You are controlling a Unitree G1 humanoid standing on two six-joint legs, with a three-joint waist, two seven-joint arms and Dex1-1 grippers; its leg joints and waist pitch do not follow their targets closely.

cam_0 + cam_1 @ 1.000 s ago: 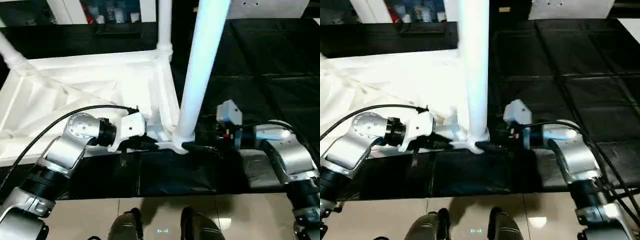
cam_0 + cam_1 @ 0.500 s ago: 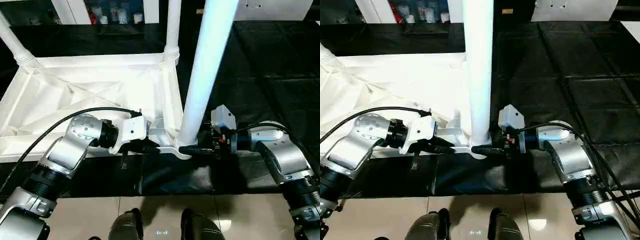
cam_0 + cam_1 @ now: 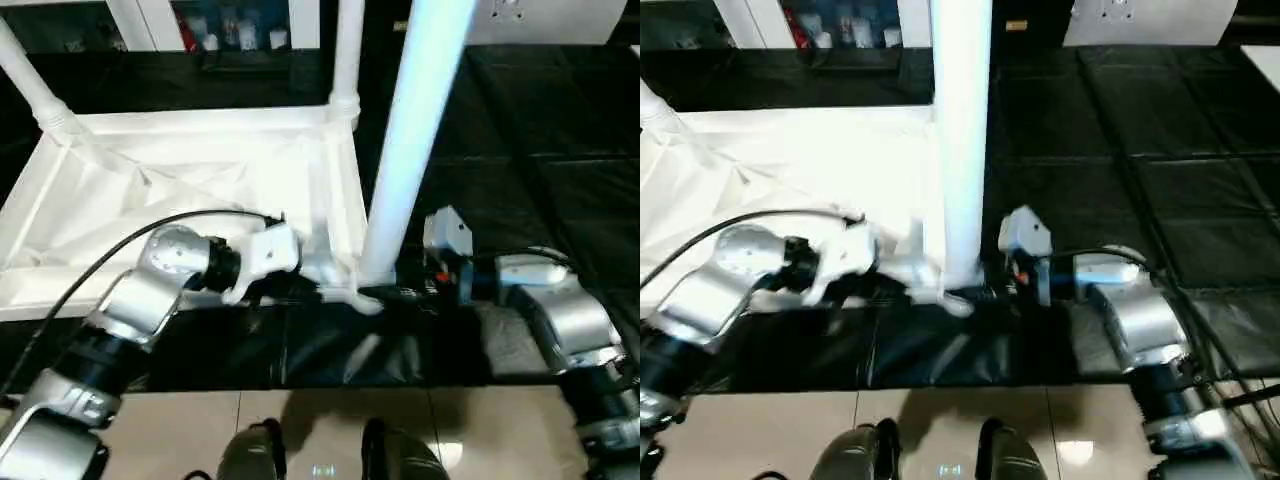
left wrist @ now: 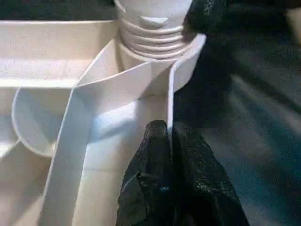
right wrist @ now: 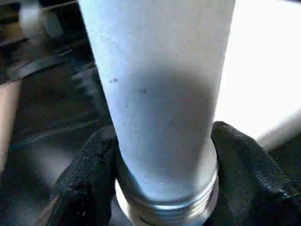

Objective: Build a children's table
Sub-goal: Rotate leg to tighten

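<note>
Black mats point(image 3: 560, 130) cover the floor, tan tiles point(image 3: 180, 430) nearest the robot, a glass-doored cabinet point(image 3: 220, 25) behind. The children's table point(image 3: 200, 170) lies upside down on the mats. At its near corner socket point(image 4: 155, 42), the left tool point(image 4: 165, 141) is clenched on the rim, and the right tool point(image 5: 162, 155) grasps the upright leg point(image 3: 410, 150).

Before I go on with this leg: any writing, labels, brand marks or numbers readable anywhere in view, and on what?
No readable text.
Table top and legs: plain white, no marks.
Small items on the shelf behind: any labels too small and blurred to read.
Light panel at the back: dark specks, illegible.
Gripper bodies: no legible marking.
</note>
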